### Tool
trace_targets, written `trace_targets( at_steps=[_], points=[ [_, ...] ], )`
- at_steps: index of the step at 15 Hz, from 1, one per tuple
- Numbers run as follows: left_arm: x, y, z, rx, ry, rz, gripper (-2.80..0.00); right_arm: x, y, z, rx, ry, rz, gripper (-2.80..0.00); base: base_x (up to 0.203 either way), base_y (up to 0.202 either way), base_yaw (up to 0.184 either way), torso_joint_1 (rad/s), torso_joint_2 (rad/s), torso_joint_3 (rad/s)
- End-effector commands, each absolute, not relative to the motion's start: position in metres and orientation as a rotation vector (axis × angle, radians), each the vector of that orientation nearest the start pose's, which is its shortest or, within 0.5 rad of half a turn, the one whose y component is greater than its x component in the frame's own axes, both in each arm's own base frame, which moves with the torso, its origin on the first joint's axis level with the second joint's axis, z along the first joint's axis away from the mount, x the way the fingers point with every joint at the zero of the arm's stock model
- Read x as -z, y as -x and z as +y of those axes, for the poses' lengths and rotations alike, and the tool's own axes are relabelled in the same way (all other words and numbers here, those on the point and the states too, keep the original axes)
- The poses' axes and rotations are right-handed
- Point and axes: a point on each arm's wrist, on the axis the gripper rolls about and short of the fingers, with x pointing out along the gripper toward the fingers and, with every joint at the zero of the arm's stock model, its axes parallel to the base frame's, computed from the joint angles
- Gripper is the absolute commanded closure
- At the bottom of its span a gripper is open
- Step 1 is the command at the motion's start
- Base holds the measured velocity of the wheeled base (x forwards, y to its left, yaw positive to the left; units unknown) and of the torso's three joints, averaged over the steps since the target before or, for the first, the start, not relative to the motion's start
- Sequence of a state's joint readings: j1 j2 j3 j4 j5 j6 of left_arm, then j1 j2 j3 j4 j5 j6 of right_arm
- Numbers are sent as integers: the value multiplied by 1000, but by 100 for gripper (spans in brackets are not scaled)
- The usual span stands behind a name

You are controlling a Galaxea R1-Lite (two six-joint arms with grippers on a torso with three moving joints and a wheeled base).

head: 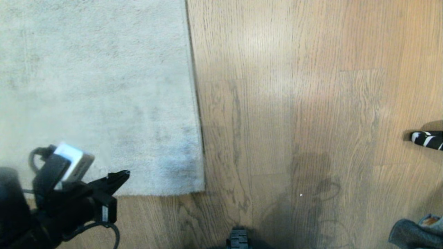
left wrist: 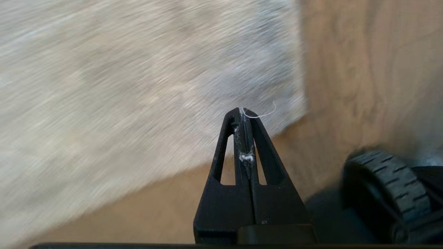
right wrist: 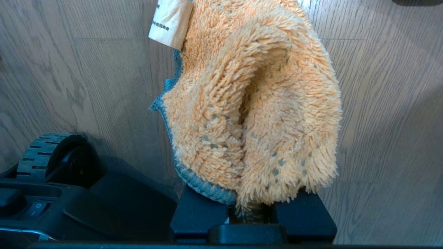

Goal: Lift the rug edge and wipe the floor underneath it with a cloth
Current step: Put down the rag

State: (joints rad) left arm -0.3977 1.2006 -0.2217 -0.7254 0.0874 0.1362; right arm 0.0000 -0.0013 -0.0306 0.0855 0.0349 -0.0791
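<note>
My left gripper [head: 121,174] hangs over the near border of the rug [head: 97,97], its tips pointing toward the rug's square corner [head: 202,189]. In my left wrist view its fingers [left wrist: 258,138] are pressed flat together with nothing between them except a wisp of pale fluff and a loose white thread at the tips. The rug edge [left wrist: 301,69] lies flat on the floor [head: 294,103] beside those tips, its straight border running away from the corner, and I am not touching it.

My right gripper [right wrist: 252,216] is off to the far side of that corner, low beside my base. It is closed down on the cloth [right wrist: 256,103], which is bunched up between the jaws and covers them, orange fluffy face outward, grey trim along one side and a small pale tag [right wrist: 170,22] at the top. In the head view a grey fold of the cloth [head: 415,233] shows well apart from the rug. A black-and-white striped object [head: 427,139] lies on the floor farther out from the rug, and my front wheel [left wrist: 391,183] sits near the rug corner.
</note>
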Motion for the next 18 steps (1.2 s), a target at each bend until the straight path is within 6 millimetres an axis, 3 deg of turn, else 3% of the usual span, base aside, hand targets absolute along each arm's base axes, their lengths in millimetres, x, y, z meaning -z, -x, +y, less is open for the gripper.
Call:
trace_targets(
  at_steps=[1,4,7,15,18],
  points=[
    [-166,-94,-28,237,-161,102,0,-75,25,1,-39,79,54,0,0,0,0,0,0,0],
    [-146,-57,-8,95,-151,75,0,-75,25,1,-36,79,54,0,0,0,0,0,0,0],
    [-127,-31,0,-25,-141,31,0,-75,25,1,-38,80,54,0,0,0,0,0,0,0],
    [-85,10,0,-6,-133,85,0,-75,25,1,-38,79,54,0,0,0,0,0,0,0],
    [-78,22,0,-5,-70,-8,0,-75,25,1,-37,79,54,0,0,0,0,0,0,0]
  ],
)
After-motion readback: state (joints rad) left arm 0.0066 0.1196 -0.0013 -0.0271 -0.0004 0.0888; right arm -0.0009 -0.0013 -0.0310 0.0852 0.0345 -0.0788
